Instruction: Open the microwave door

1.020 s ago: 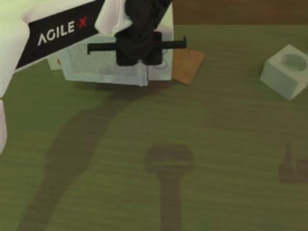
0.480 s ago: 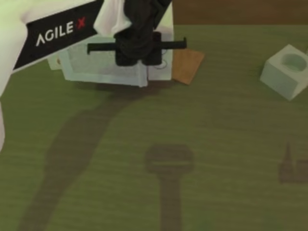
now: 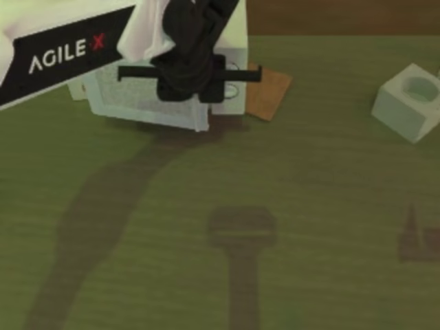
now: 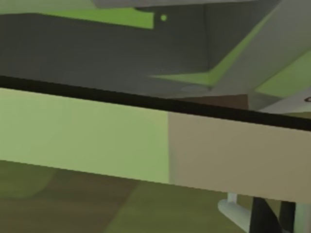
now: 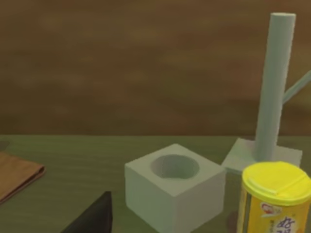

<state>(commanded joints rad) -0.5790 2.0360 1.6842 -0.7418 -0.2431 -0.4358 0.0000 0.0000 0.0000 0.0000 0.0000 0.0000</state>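
1. At the far left of the counter (image 3: 206,206), seen from above: the microwave (image 3: 237,41), white and boxy; its front faces the near side.
2. Across most of that front, the microwave door (image 3: 130,96) – mesh window, thin white frame; right edge swung slightly out from the body, so ajar by a little.
3. Directly over the door's right edge, the left end effector (image 3: 199,103), black, reaching in from the left; cannot tell how wide the fingers stand or whether anything is gripped – hidden under the wrist; left wrist view filled by close pale and dark surfaces, hard to read.
4. Just right of the microwave, a flat brown pad (image 3: 268,93), touching or nearly so.
5. Far right, well apart: a white cube with a round hollow (image 3: 409,100); in the right wrist view, beside it a yellow-lidded can (image 5: 274,199) and a pale stand with an upright post (image 5: 272,97).
6. Right end effector: only a dark tip at the right wrist view's edge; opening not discernible.
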